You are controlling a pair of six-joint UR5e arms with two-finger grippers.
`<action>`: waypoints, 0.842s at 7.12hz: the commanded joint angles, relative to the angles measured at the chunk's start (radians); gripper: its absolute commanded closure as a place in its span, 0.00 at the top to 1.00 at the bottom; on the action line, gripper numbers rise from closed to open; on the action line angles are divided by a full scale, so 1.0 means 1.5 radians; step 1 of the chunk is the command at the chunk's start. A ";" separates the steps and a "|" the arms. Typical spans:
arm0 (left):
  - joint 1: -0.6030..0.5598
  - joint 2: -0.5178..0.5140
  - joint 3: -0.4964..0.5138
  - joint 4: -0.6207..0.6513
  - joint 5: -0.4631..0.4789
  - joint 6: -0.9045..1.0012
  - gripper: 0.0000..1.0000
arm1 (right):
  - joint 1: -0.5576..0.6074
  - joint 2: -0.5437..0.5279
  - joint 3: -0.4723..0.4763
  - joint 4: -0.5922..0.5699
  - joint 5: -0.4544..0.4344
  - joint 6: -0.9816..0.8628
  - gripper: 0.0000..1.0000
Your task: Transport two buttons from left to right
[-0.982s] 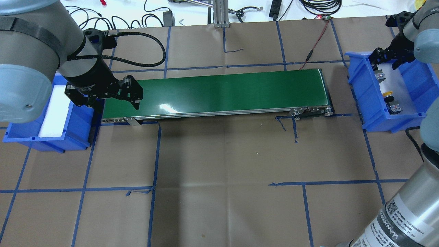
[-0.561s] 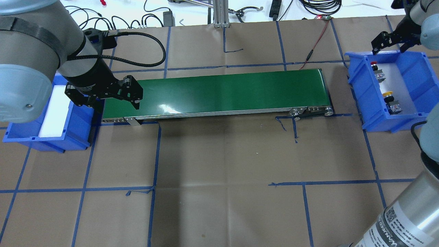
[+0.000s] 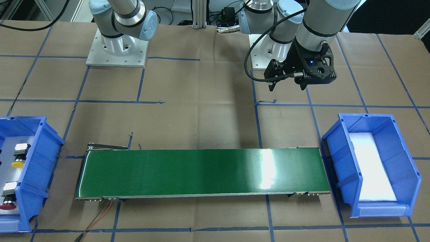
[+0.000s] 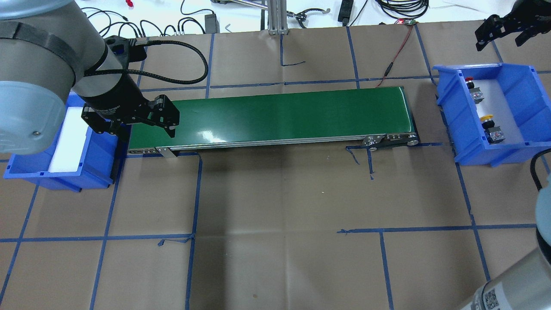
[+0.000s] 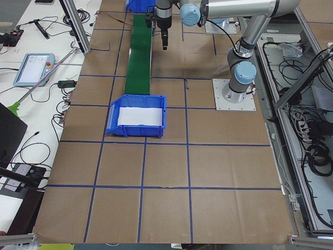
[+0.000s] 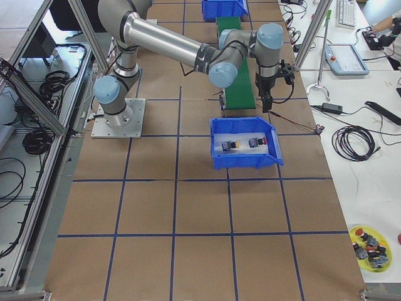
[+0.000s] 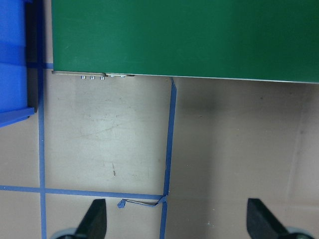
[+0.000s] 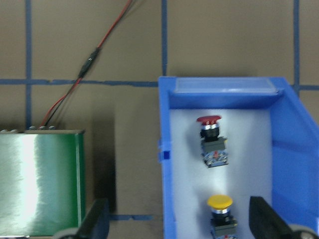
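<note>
The red-capped button [image 4: 473, 88] and the yellow-capped button [image 4: 490, 125] lie apart on white foam in the blue right bin [image 4: 447, 103]. Both also show in the right wrist view, red [image 8: 212, 139] and yellow [image 8: 220, 203], and in the front view, red [image 3: 7, 203] and yellow [image 3: 18, 158]. My right gripper [image 4: 498, 42] is open and empty, high above the bin. My left gripper [image 4: 148, 134] is open and empty over the brown paper by the left end of the green conveyor belt [image 4: 271, 114], beside the blue left bin [image 4: 64, 176], which holds only white foam.
A red-black wire [image 4: 398, 47] runs from the belt's right end to the table's far edge. Blue tape lines grid the brown paper table. Cables and a metal post [image 4: 275, 17] lie along the far edge.
My right gripper has lifted out of the right bin and risen high above it, leaving the red button lying in the bin. The left arm has not moved.
</note>
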 commanded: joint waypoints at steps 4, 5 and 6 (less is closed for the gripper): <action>0.000 0.000 0.001 0.001 0.000 -0.001 1.00 | 0.239 -0.138 -0.001 0.169 -0.001 0.130 1.00; 0.000 0.000 0.001 0.001 0.000 -0.001 1.00 | 0.259 -0.171 0.016 0.177 -0.003 0.182 1.00; 0.000 0.000 0.001 0.001 0.000 -0.001 1.00 | 0.259 -0.200 0.063 0.177 -0.001 0.203 1.00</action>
